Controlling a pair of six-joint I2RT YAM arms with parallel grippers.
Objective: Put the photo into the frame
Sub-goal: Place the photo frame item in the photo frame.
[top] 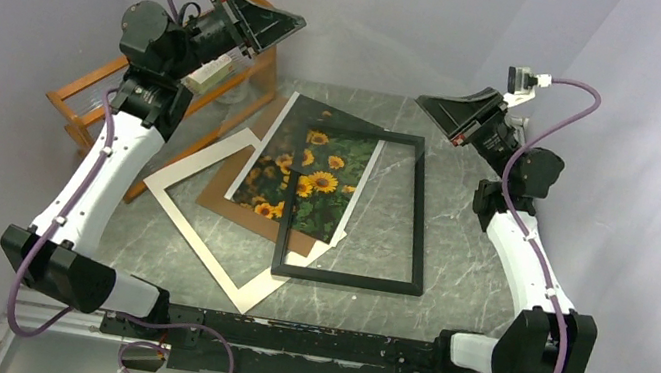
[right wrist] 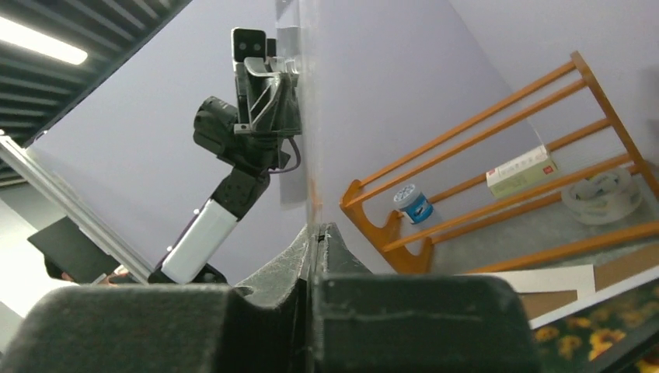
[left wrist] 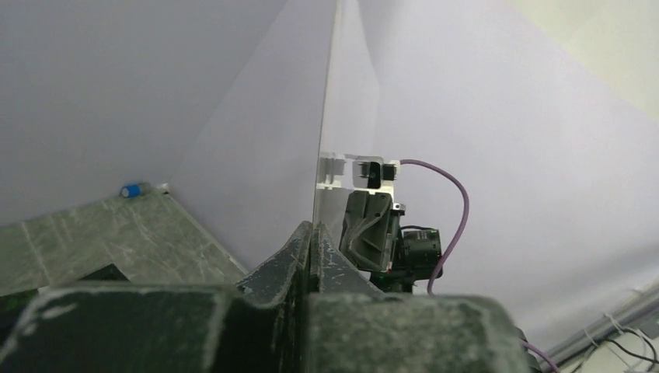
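Note:
The frame (top: 420,212), a thin black rectangle, lies flat on the marble tabletop, and its left part overlaps the photo (top: 308,178). The photo lies face up, showing sunflowers, and a strip of it appears low in the right wrist view (right wrist: 591,334). Both arms are raised over the far side of the table. A clear glass pane (top: 353,89) hangs between them, edge-on in the wrist views (left wrist: 326,116) (right wrist: 305,116). My left gripper (top: 295,24) (left wrist: 313,229) is shut on one edge of it. My right gripper (top: 424,103) (right wrist: 315,231) is shut on the opposite edge.
A white mat (top: 200,215) and a brown backing board (top: 238,201) lie under the photo at centre left. An orange wooden rack (top: 98,97) (right wrist: 482,132) stands at the far left with a small box (right wrist: 522,169), a white-lidded blue jar (right wrist: 412,203) and a tape roll (right wrist: 598,198).

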